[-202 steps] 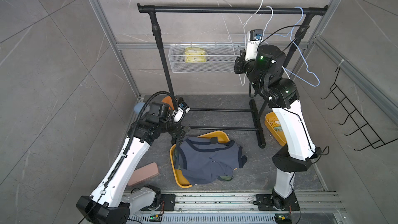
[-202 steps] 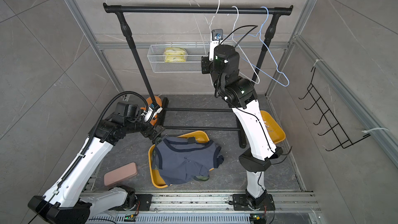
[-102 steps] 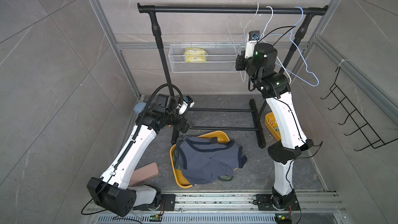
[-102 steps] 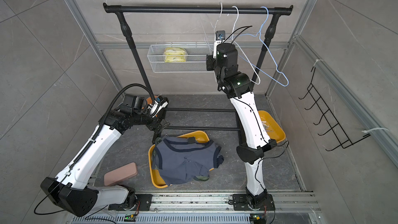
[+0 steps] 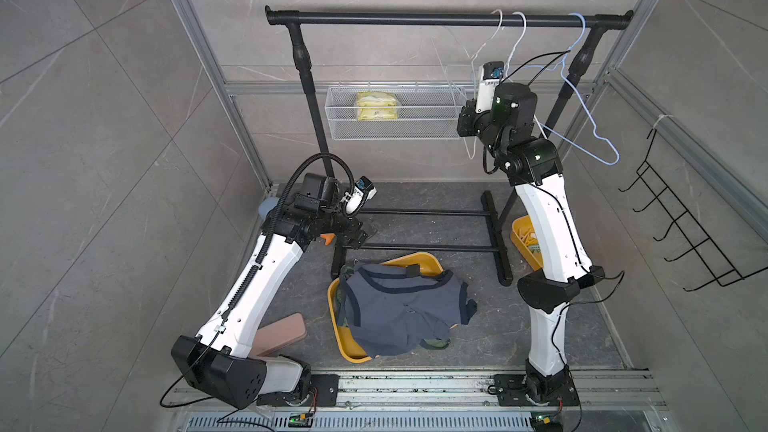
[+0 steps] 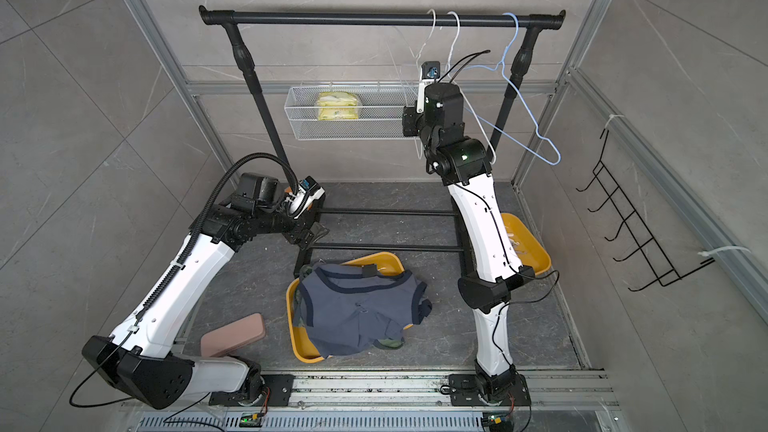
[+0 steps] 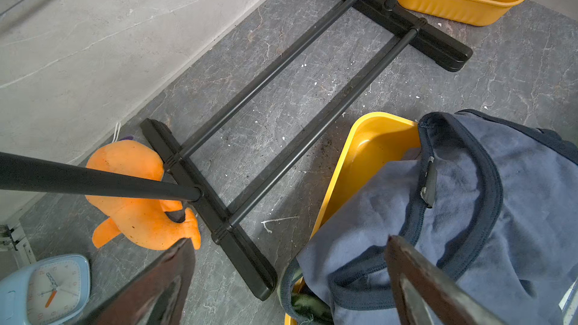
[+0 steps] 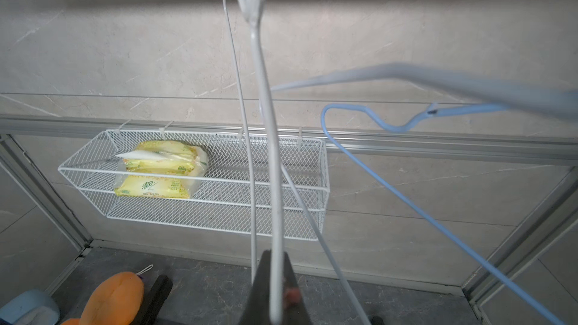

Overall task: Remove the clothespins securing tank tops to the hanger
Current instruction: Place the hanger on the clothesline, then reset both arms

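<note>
White wire hangers (image 8: 271,157) ×2 plus one blue hanger (image 8: 469,87) on rail (image 5: 415,18); right gripper (image 8: 275,256) pinches a white one; left gripper (image 7: 289,240) gapes wide over heaped tank tops (image 5: 399,309), arm about as high as earlier.

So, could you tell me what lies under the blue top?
The yellow tub and a bit of green cloth peeking out; anything else beneath is covered.
</note>
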`<action>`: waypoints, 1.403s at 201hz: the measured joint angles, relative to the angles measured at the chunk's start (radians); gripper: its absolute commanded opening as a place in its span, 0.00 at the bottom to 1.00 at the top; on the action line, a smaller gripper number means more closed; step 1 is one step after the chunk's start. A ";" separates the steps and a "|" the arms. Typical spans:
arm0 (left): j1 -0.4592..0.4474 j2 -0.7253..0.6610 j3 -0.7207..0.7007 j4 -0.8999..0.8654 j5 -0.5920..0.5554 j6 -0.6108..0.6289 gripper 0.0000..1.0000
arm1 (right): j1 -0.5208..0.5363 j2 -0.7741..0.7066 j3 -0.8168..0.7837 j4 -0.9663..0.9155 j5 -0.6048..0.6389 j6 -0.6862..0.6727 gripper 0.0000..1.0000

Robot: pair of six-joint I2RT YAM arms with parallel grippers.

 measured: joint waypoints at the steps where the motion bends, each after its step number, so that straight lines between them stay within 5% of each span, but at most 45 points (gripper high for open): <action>1: 0.000 0.000 -0.001 0.000 -0.001 0.000 0.99 | 0.000 0.000 -0.002 -0.001 0.000 -0.005 0.25; 27: 0.000 0.000 -0.008 0.006 -0.020 -0.002 1.00 | 0.000 0.000 -0.016 -0.023 -0.029 0.012 0.51; 59: 0.000 -0.013 -0.009 0.041 -0.076 -0.027 1.00 | 0.000 -0.026 -0.028 -0.031 -0.078 0.020 1.00; 102: 0.098 -0.055 -0.008 0.101 -0.095 -0.143 1.00 | 0.000 -0.164 -0.134 -0.028 -0.178 0.024 1.00; 135: 0.362 -0.134 -0.069 0.199 -0.072 -0.309 1.00 | 0.000 -0.485 -0.618 0.098 -0.307 0.070 1.00; 179: 0.577 -0.416 -0.443 0.362 -0.068 -0.453 1.00 | 0.000 -0.838 -1.273 0.311 -0.431 0.174 1.00; 216: 0.628 -0.592 -0.855 0.616 -0.071 -0.468 1.00 | 0.001 -0.954 -1.771 0.499 -0.407 0.207 1.00; 254: 0.636 -0.533 -1.145 0.896 -0.041 -0.452 1.00 | 0.001 -1.039 -2.095 0.601 -0.271 0.164 1.00; 282: 0.638 -0.360 -1.303 1.209 0.006 -0.458 1.00 | 0.001 -1.101 -2.224 0.759 -0.154 0.107 1.00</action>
